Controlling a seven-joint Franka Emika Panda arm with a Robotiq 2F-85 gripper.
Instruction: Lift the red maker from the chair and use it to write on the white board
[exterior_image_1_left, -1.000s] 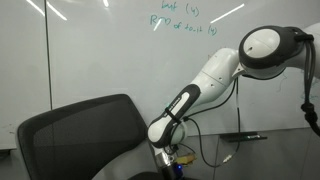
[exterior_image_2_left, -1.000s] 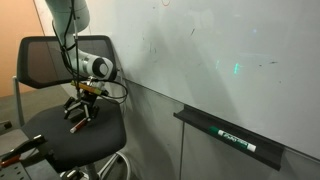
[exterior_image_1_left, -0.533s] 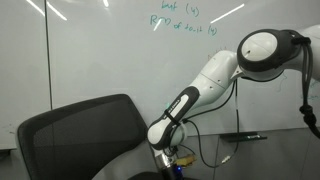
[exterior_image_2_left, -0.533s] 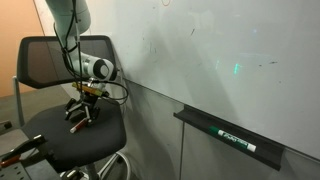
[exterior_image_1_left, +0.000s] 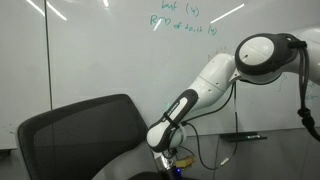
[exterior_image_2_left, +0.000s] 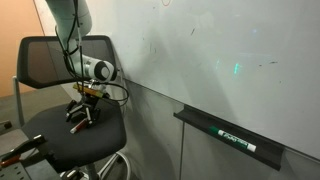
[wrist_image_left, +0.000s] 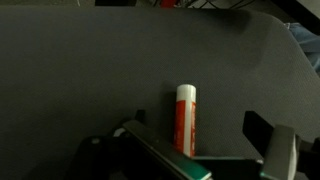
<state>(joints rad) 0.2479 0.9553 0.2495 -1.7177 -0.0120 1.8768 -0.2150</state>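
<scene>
Little changes over the last second: my claw (exterior_image_2_left: 82, 113) stays wide open and empty, low over the chair (exterior_image_2_left: 45, 62) seat. Marker (wrist_image_left: 185, 118) lies flat on the seat between the jaws, not yet gripped. Lining up looks done; closing comes next.

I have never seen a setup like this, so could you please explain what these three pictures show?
It is one white robot arm with a two-fingered pincer at its end. Two pictures come from cameras standing in the room. The third comes from a camera on the wrist, looking down past the pincer. The arm reaches down to a black office chair beside a white board. A small red marker lies on the seat, and the pincer stands open on either side of it. Nothing is held yet.
</scene>
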